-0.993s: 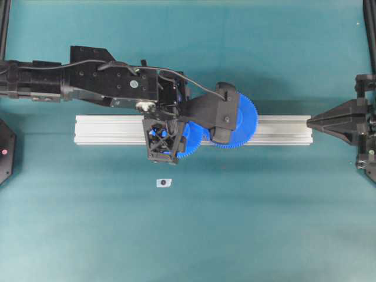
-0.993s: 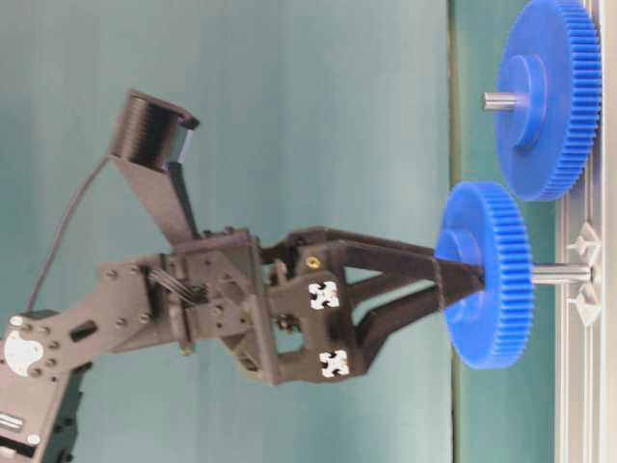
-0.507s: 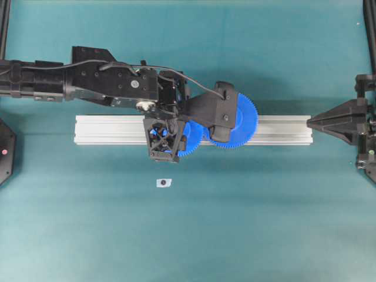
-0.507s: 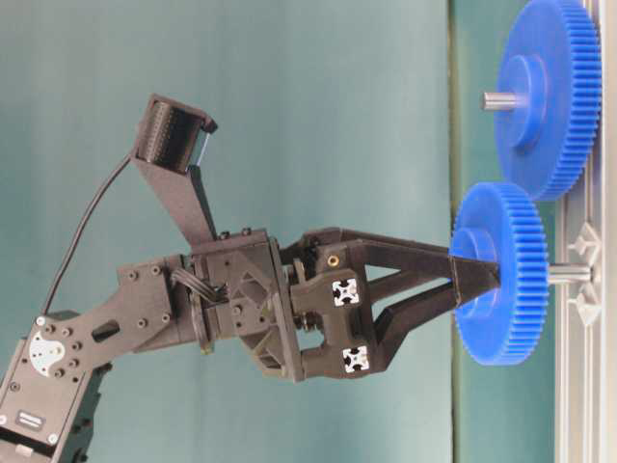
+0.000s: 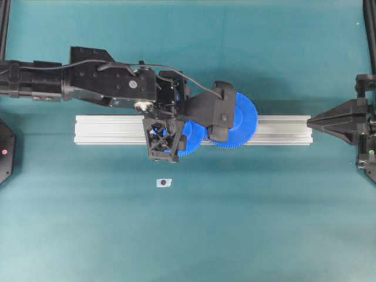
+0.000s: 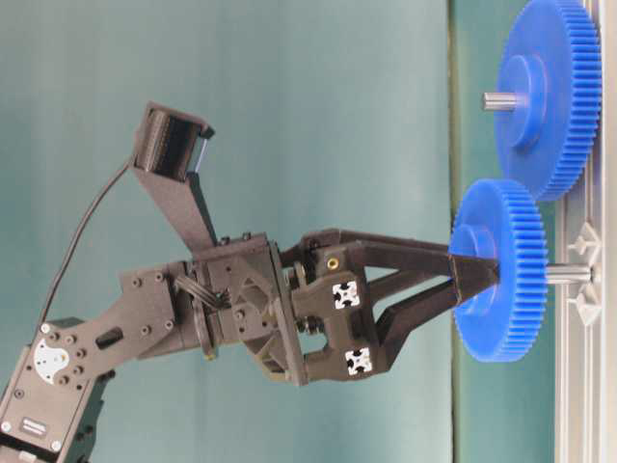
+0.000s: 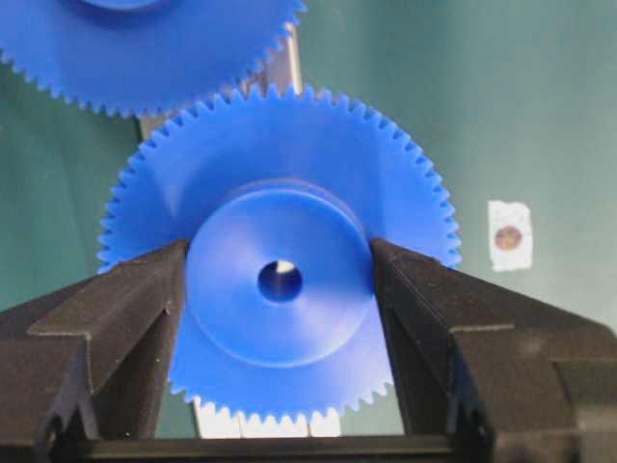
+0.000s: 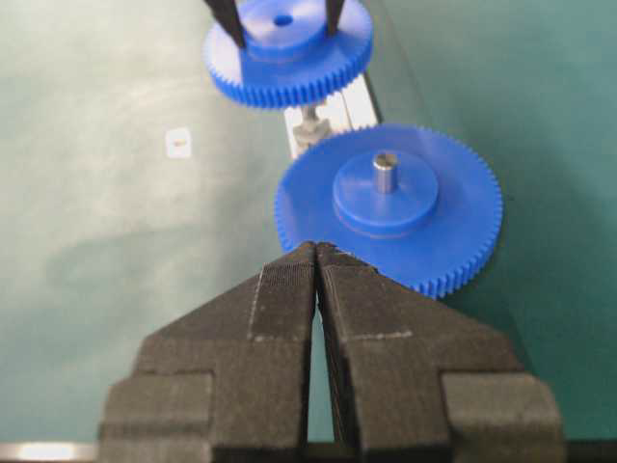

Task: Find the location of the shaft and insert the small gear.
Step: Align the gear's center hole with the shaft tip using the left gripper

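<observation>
Fingers of my left pincer point(image 7: 280, 289) clamp the raised hub of the small gear point(image 7: 280, 275) from both sides, at the centre of the wrist view. Through its dark bore I catch a pale glint, which I take for the tip of the shaft point(image 6: 569, 274). In the table-level view that silvery pin shows at the right edge, running from the gear's far face to the aluminium rail point(image 6: 578, 386), so the gear looks threaded on but not seated. Just above, the larger gear point(image 6: 545, 96) already sits on its own pin, its teeth right beside mine.

Risk from here, as I judge it: if I push down with the teeth out of mesh, they may ride tooth-on-tooth and jam, or the bore may bind on the pin if I tilt.

Compared with a second ago, the gear stands closer to the rail, with less bare pin showing.

My right pincer point(image 8: 316, 265) waits closed at the right of the overhead view, holding nothing.
</observation>
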Robot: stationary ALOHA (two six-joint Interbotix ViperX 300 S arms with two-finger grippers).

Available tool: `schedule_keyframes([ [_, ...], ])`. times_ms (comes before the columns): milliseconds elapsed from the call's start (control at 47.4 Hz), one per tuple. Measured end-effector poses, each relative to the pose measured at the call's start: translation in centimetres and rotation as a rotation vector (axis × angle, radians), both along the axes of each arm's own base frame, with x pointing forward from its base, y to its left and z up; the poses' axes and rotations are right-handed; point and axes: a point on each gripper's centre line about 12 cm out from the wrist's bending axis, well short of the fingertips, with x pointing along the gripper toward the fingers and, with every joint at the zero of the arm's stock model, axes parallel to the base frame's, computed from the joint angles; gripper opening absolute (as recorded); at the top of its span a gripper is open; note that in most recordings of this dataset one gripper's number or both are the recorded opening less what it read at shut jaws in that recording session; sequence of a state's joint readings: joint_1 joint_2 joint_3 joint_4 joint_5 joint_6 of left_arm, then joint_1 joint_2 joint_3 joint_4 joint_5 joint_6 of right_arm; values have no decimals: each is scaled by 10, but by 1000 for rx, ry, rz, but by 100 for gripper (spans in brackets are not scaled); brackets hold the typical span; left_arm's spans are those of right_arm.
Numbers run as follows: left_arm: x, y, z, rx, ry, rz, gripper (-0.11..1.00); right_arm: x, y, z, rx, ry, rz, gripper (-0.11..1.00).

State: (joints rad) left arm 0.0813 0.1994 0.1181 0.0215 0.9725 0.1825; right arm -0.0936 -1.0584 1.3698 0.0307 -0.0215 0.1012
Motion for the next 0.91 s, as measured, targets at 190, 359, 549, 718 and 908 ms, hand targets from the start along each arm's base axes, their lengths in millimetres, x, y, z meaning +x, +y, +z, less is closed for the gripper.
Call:
schedule_keyframes([
  [190, -4, 7, -2, -2, 8, 19, 63, 0, 0, 0, 0, 2, 0, 5],
  [359, -5, 8, -2, -3, 7, 22, 63, 0, 0, 0, 0, 0, 0, 5],
  [549, -4, 8, -2, -1, 6, 18, 63, 0, 0, 1, 0, -2, 0, 5],
  [718, -1, 8, -1, -2, 3, 19, 63, 0, 0, 1, 0, -3, 0, 5],
  [908, 4, 9, -1, 0, 6, 20, 63, 0, 0, 0, 0, 0, 0, 5],
])
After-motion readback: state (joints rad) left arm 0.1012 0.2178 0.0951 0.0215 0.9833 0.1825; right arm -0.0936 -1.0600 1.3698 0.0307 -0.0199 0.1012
